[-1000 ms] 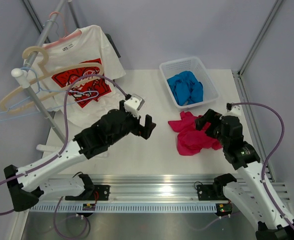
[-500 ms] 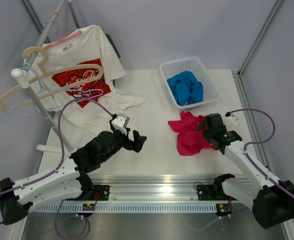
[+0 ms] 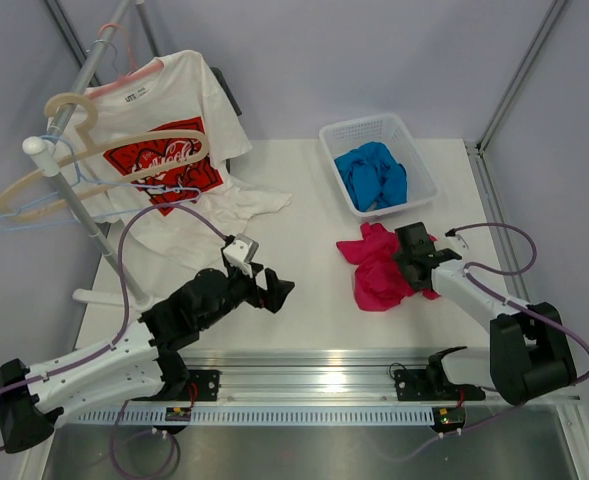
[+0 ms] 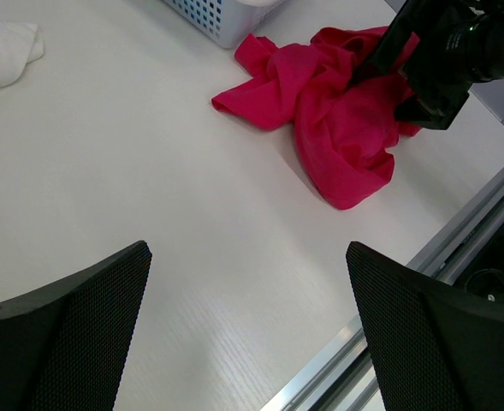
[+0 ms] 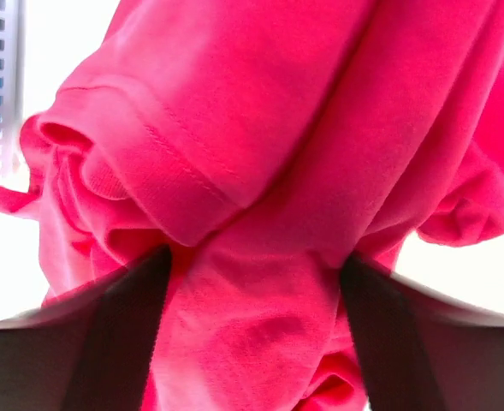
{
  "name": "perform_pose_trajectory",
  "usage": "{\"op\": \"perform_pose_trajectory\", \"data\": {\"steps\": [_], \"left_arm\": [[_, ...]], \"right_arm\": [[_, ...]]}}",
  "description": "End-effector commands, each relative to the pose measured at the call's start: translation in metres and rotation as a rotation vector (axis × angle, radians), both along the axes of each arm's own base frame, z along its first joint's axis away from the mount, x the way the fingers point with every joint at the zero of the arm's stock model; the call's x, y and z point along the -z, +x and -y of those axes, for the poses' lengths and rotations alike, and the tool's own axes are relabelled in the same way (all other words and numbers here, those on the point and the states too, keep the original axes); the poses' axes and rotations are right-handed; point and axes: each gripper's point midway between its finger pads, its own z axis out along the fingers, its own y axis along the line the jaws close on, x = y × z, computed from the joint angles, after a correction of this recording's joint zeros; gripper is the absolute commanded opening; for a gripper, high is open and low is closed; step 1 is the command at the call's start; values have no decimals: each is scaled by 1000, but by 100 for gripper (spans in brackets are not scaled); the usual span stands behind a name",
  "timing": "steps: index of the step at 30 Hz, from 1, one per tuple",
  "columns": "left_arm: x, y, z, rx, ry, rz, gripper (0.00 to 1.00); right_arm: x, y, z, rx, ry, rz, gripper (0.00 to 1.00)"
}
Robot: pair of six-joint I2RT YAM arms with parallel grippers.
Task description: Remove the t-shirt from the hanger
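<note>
Right gripper (image 3: 409, 252) sits low at the right of the overhead picture, pushed into the crumpled magenta t-shirt (image 3: 374, 282). In its wrist view the fingers (image 5: 119, 330) stand well apart with a thick fold of the t-shirt (image 5: 260, 171) bunched between them; a firm pinch cannot be made out. Left gripper (image 3: 277, 290) hangs spread wide well above the bare white table (image 3: 314, 225) at lower centre, and nothing lies between its fingers (image 4: 72, 330). Off the hanger, the t-shirt lies in a heap on the table just below the white basket (image 3: 421, 183), which holds a blue garment (image 3: 372, 175). At upper left the pale wooden hanger (image 3: 24, 190) hangs bare on the rack, in front of a white printed t-shirt (image 3: 154, 110).
</note>
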Motion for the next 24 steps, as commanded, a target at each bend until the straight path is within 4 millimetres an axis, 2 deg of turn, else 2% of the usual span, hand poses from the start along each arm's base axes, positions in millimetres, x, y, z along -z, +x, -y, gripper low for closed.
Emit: {"op": "perform_pose_trajectory", "data": {"steps": [1, 4, 6, 8, 9, 11, 12, 14, 15, 17, 18, 20, 21, 22, 23, 24], "left_arm": [[-14, 4, -1, -31, -57, 32, 99], [-17, 3, -8, -44, -74, 48, 99], [-18, -1, -9, -32, -84, 53, 99], [-19, -1, -8, -26, -89, 55, 99], [-16, -1, -7, -22, -79, 49, 99], [-17, -1, -4, -14, -73, 45, 99], [-14, -1, -3, -12, -64, 38, 99], [-13, 0, -2, -10, -60, 35, 99], [-14, 0, -2, -10, -63, 35, 99], [-14, 0, -3, -16, -64, 39, 99], [-14, 0, -4, -19, -67, 40, 99], [-15, -1, -4, -16, -74, 39, 99], [-16, -2, -3, -11, -80, 36, 99], [-18, -4, -3, -4, -89, 36, 99], [-17, -5, -2, 6, -93, 34, 99], [-18, -6, -2, 8, -96, 30, 99]], "right_arm": [[-10, 25, -10, 57, 73, 81, 50], [-4, 24, -10, 44, 41, 15, 0], [-7, 22, -3, 15, -16, -4, 0], [-29, 24, 3, -11, -51, 57, 0], [-57, 27, 3, -75, -76, 126, 0], [-97, 32, 2, -155, -104, 220, 0], [-139, 35, -2, -255, -145, 315, 0], [-182, 33, -4, -318, -167, 388, 0], [-229, 34, -4, -360, -203, 480, 0], [-273, 37, -11, -421, -228, 575, 0], [-312, 42, -12, -469, -285, 642, 0], [-346, 52, -22, -551, -334, 700, 0], [-380, 63, -26, -583, -388, 736, 0], [-390, 69, -32, -624, -398, 740, 0], [-436, 67, -32, -633, -445, 822, 0], [-439, 84, -38, -653, -460, 807, 0]]}}
